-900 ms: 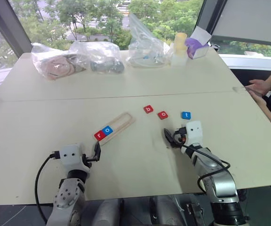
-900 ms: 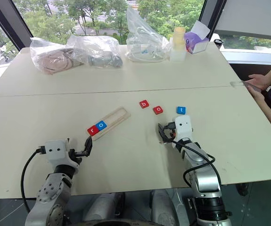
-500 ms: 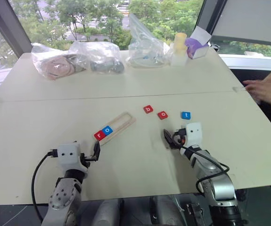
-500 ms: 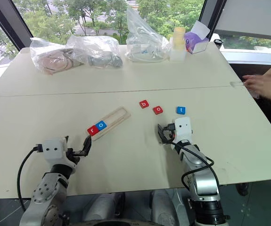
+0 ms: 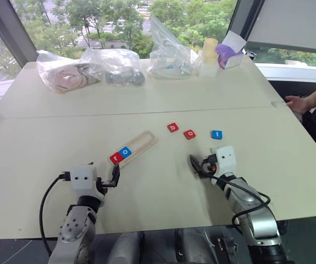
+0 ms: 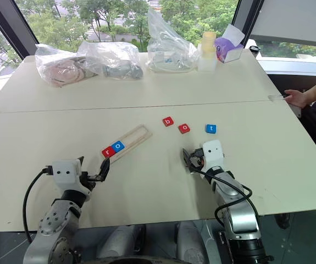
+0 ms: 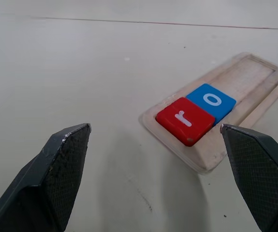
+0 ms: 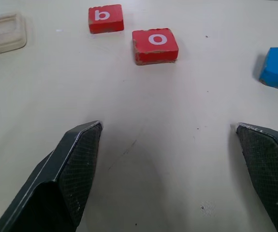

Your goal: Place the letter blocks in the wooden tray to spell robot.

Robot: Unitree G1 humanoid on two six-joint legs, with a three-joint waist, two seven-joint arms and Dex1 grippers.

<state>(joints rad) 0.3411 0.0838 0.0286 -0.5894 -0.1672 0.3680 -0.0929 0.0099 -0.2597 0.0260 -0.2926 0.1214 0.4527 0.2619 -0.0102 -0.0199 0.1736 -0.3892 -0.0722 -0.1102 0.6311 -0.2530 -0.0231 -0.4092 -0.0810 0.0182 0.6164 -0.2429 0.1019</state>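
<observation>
The left gripper (image 5: 115,177) is seen in the lower left of the left eye view, its two black fingers spread wide and nothing held between them. Just above and right of it, the wooden tray (image 5: 142,144) is laid diagonally on the beige table (image 5: 48,137). At the tray's lower left end a red r block (image 5: 115,158) and a blue o block (image 5: 125,152) are seated side by side, touching; the rest of the slot is bare wood. Right of the tray's upper end, near the frame's centre, three loose blocks are spread in a row on the tabletop, apart from one another: a red b block (image 5: 172,127), a red o block (image 5: 189,134) and a blue t block (image 5: 216,135). Below these, in the lower right, the right gripper (image 5: 195,164) is held with its fingers wide and empty. At the right edge, a person's hand (image 5: 296,103) is held just off the table's side.
</observation>
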